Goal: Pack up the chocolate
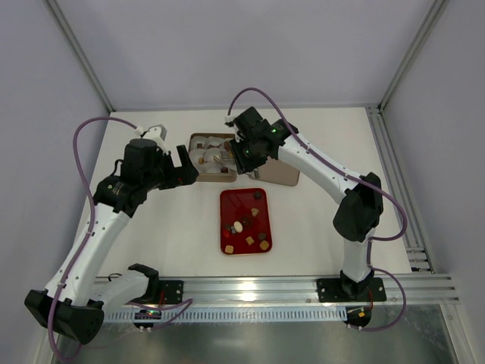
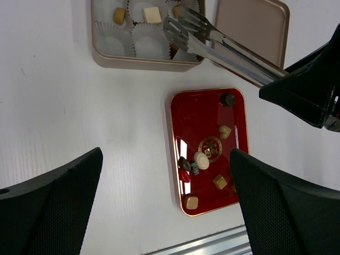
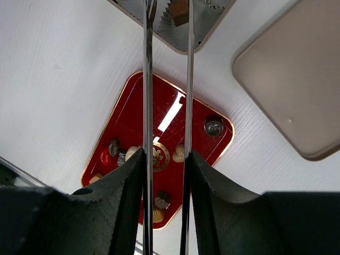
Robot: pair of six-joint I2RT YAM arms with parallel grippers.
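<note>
empty tongs (image 3: 147,79), beyond right fingers (image 3: 119,183)

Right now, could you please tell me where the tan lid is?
In the top view the tan lid lies flat on the table, right of the open box and beyond the red tray's far right corner.

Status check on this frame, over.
Status: left tool open beside box; right tool shut on tongs, nothing between tips over box. Several chocolates on red tray. Nothing blocking.
</note>
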